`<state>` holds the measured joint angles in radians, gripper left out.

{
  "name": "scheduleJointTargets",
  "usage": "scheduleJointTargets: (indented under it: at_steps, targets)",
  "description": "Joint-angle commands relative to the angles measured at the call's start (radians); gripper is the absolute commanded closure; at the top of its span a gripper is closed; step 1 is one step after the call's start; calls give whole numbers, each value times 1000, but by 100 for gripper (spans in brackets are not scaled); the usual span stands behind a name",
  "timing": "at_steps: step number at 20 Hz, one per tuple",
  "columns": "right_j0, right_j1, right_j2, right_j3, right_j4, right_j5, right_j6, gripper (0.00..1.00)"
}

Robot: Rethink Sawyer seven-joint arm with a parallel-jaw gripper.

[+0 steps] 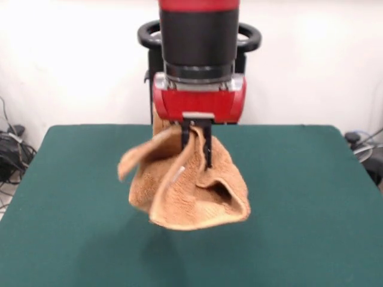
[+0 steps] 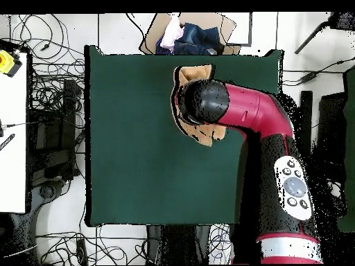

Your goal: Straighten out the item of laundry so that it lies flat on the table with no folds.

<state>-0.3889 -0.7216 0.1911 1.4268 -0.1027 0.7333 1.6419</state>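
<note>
The item of laundry (image 1: 188, 188) is an orange-tan terry towel, bunched and folded, hanging in the air above the table (image 1: 72, 197), which has a dark green top. My gripper (image 1: 196, 146) is shut on the towel's upper part, and the cloth drapes down and out to both sides beneath it. A flap sticks out to the left. In the overhead view the red arm covers most of the towel (image 2: 196, 72); only tan edges show around the arm's black end, over the table (image 2: 132, 138). The gripper itself is hidden there.
A cardboard box with dark and pale clothes (image 2: 188, 36) sits just beyond the table's edge. Cables (image 2: 48, 90) and equipment lie on the floor beside the table. A white surface (image 2: 12, 131) holds a yellow object (image 2: 7, 62).
</note>
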Motion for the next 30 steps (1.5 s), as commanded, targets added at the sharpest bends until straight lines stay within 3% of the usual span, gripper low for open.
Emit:
scheduleJointTargets:
  at_steps: [1, 4, 7, 9, 11, 12, 13, 18, 21, 30]
  targets:
    - [53, -4, -129, -57, -24, 54, 263, 100]
    - [105, 36, -191, -97, -68, -3, 288, 100]
    - [80, 78, -159, -122, -22, 43, 230, 100]
    - [100, 75, -193, -92, 26, 90, 319, 100]
    - [60, 144, -136, -19, 69, -111, 312, 100]
    - [80, 171, -166, -35, 83, -52, 354, 100]
    - [118, 173, -220, -51, 44, -116, 388, 100]
    - [210, 212, -372, -81, 9, -141, 471, 100]
    - [251, 186, -418, -11, 36, -169, 527, 100]
    - [218, 189, -380, 63, 51, -274, 499, 100]
